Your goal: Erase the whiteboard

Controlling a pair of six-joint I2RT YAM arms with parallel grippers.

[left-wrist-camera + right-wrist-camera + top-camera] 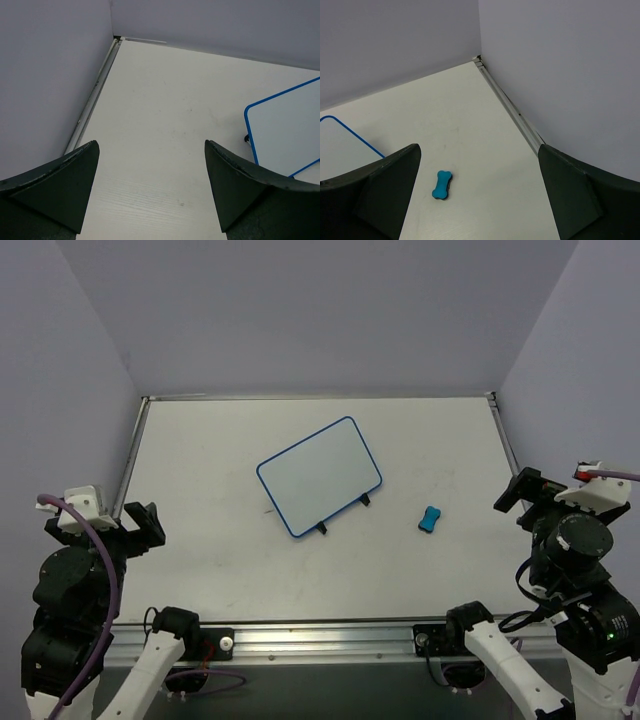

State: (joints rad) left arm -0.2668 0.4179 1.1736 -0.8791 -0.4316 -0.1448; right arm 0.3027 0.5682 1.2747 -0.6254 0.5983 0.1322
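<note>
Whiteboard (320, 476) sits near the middle of the tabletop (200, 570), face up and turned at an angle to its edges, with its 2 black feet (321, 529) on the long side facing the near edge. Whether it lies flat or is propped a little on those feet I cannot tell. No writing shows on its face in any view, so how much remains to wipe cannot be judged from here.

The small blue eraser (430, 519) lies apart from the board, toward the right edge. That puts it closer to the right hand (520, 490) than to the left hand (145, 525), so the right arm looks the likelier one to fetch it. Both hands hang back, 1 over each side edge of the tabletop, jaws spread wide and holding nothing. It reads as a parked pose that keeps the middle uncovered for the overhead camera.

Only the overhead view gives the whole layout. The left wrist view catches just 1 blue-framed corner of the board and a foot, and no eraser. The right wrist view shows the eraser's bone shape clearly, lying between its own fingers in the frame, plus a sliver of the board at the left
</note>
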